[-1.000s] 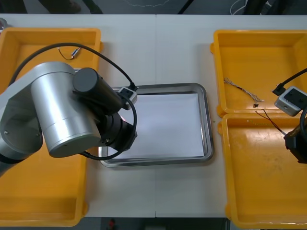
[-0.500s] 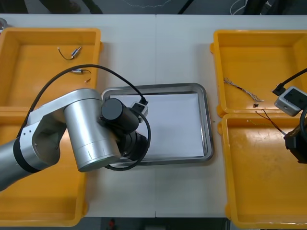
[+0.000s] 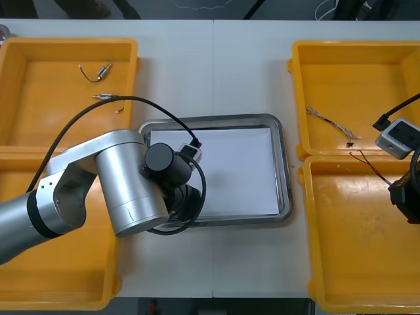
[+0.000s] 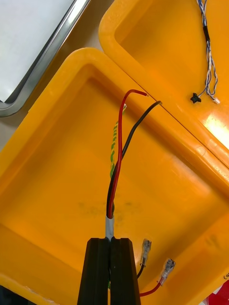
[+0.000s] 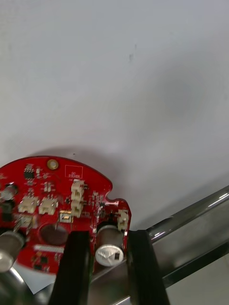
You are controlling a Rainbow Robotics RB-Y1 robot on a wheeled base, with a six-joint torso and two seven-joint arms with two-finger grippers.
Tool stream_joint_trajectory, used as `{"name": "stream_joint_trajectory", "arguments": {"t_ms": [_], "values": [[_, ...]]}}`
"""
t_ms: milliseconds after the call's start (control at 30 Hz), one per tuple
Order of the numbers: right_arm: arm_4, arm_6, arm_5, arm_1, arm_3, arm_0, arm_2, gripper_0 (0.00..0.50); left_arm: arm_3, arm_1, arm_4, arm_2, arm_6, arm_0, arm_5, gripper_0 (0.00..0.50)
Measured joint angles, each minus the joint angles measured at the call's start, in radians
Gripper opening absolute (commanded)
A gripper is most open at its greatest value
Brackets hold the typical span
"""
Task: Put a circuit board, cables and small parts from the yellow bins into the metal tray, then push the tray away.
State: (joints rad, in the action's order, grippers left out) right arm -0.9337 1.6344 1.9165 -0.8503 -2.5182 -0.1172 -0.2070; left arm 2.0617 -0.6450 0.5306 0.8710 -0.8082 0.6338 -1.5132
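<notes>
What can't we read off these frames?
- Front view: the left arm covers the left gripper and the circuit board between its jaws.
- Left wrist view: the board's near edge is cut off by the picture's edge; resting on the metal tray or lifted, cannot tell.
- Front view: the right gripper, shut on a cable, is cut off at the right edge.
- Front view: small metal parts in the far left yellow bin are too small to identify.

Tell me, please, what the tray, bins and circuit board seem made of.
Tray: likely steel, its rim mirror-shiny; white sheet inside, perhaps paper. Yellow bins: seemingly moulded plastic, glossy, rounded corners. Circuit board, between the jaws of the left gripper: probably red-coated laminate.
</notes>
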Motion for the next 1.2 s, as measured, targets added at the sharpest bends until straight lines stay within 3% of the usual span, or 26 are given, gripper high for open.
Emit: {"name": "stream_joint_trajectory", "arguments": {"t_ms": [400, 533, 733, 1200], "values": [[-0.001, 0.0, 0.0, 0.0, 0.0, 0.0, 0.0, 0.0, 0.0, 0.006, -0.03, -0.003, 0.004, 0.001, 0.008, 0.5], [-0.004, 0.0, 0.0, 0.0, 0.0, 0.0, 0.0, 0.0, 0.012, 0.021, -0.03, -0.037, 0.005, 0.001, -0.044, 0.5], [-0.005, 0.0, 0.0, 0.0, 0.0, 0.0, 0.0, 0.0, 0.085, 0.031, -0.012, -0.159, 0.005, 0.001, -0.157, 0.5], [-0.007, 0.0, 0.0, 0.0, 0.0, -0.001, 0.0, 0.0, 0.116, -0.005, 0.164, -0.554, 0.002, 0.001, -0.308, 0.5]]}}
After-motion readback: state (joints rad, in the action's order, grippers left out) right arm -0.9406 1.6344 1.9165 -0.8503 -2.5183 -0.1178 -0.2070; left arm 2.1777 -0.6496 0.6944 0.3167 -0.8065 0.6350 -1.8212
